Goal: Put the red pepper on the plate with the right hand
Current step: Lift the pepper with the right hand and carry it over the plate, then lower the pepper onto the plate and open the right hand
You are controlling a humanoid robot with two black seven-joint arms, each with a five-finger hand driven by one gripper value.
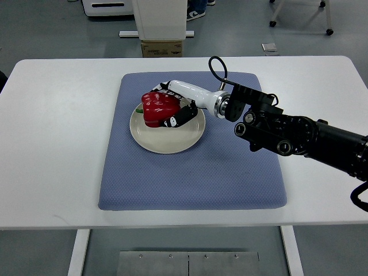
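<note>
A white table [52, 144] is seen from above, and a blue mat [190, 178] is laid on its middle. On the mat's upper left part a cream plate [167, 144] is set. The red pepper [158, 107] is found over the plate's upper left portion (its green stem shows at its left edge), and it is still held above the plate. The right hand [175, 106] is wrapped around the pepper from the plate's right side: white fingers [172, 87] are curled over the top of the pepper and dark fingertips are pressed against its lower right side, so the pepper is clasped. Right of the plate, the black forearm [299, 135] is stretched across the mat toward the right edge.
</note>
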